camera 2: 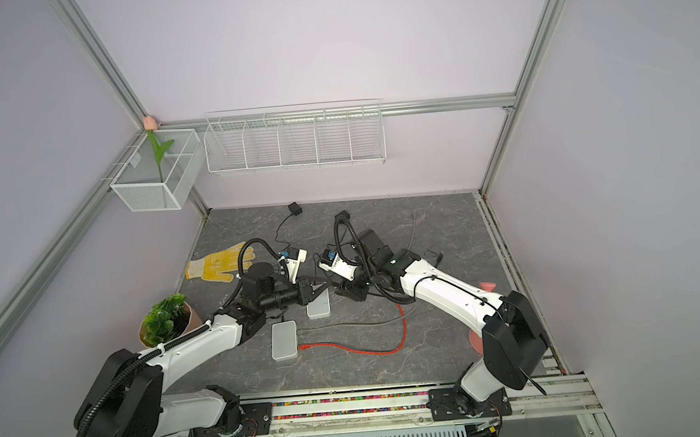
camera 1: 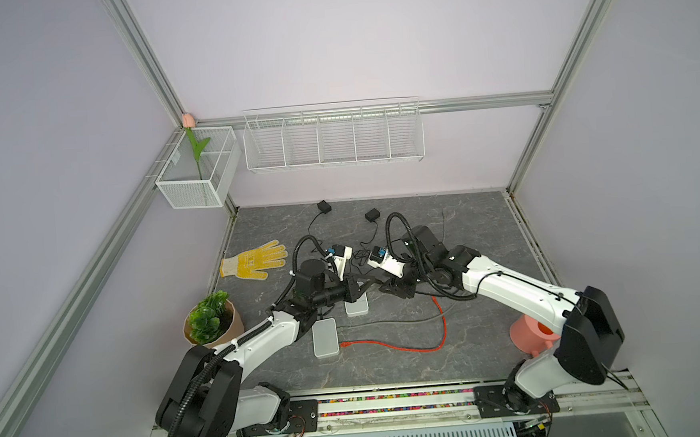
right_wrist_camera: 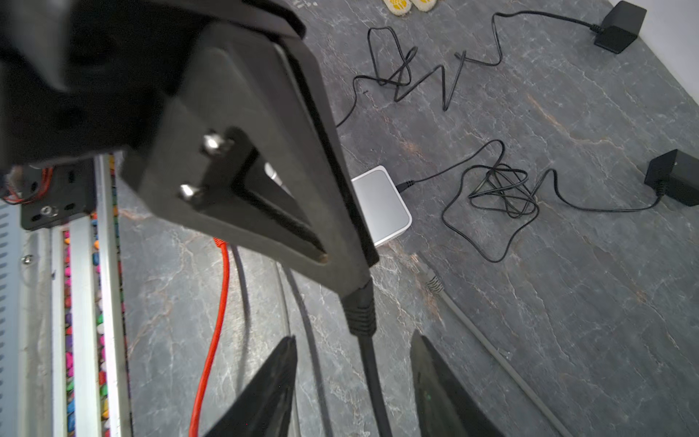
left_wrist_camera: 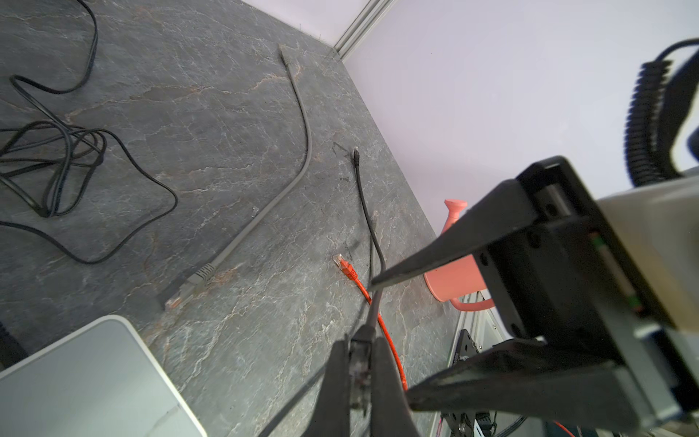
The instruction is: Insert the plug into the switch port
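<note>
Left gripper (left_wrist_camera: 361,342) clamped on black plug (right_wrist_camera: 361,310), right gripper (right_wrist_camera: 353,336) jaws apart astride its cable (right_wrist_camera: 372,378); cable drag could twist plug in the pinch, missing the switch (right_wrist_camera: 382,204) port

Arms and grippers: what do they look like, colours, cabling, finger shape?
The left arm and right arm have white shells, black joint housings and black ribbed cable conduits. The left gripper and right gripper are black, with flat triangular fingers tapering to points.

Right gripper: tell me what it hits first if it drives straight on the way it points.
Probably the black plug pinched in the left gripper; the right gripper is open, with that plug's cable running between its jaws. Depth is hard to judge.
</note>
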Available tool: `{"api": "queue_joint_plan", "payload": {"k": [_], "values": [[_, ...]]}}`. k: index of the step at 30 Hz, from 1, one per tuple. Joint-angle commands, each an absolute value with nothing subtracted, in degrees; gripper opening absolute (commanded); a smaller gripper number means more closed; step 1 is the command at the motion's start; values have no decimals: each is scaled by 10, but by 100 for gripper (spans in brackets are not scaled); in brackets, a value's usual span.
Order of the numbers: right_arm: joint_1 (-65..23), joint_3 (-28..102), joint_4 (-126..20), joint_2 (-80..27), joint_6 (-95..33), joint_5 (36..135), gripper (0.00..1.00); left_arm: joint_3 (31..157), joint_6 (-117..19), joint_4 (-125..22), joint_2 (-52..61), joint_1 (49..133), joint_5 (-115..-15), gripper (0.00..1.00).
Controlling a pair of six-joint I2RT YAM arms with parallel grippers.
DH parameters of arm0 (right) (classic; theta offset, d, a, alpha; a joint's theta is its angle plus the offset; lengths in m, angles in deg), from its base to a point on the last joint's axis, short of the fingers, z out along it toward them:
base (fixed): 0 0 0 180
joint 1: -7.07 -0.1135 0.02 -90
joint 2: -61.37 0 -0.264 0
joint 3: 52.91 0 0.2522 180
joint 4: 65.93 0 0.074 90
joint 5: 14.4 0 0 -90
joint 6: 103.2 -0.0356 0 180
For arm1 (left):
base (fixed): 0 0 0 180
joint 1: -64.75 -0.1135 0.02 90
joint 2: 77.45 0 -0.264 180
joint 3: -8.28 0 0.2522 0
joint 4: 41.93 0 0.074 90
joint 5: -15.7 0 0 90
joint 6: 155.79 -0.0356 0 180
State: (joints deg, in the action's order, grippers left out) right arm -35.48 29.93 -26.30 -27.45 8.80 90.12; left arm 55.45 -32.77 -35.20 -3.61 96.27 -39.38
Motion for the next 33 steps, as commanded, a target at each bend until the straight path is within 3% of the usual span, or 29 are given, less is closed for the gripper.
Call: {"api": "queue_joint_plan", "payload": {"k": [1,10,17,26,31,33], "values": [[-361,310,-295,-276,103,876,51,545,-320,-355,-58,965,-404,0],[-374,315,-294,-288,115,847,48,552,-321,-366,-56,965,-403,0],[-378,319,-294,-292,121,840,37,555,-320,-370,-56,965,-401,0],[-388,318,-293,-300,121,841,36,559,-319,-374,-56,965,-402,0],[-390,318,-296,-302,109,829,17,560,-317,-376,-57,965,-402,0],[-390,315,-296,-301,107,828,16,559,-314,-375,-57,965,-403,0]]}}
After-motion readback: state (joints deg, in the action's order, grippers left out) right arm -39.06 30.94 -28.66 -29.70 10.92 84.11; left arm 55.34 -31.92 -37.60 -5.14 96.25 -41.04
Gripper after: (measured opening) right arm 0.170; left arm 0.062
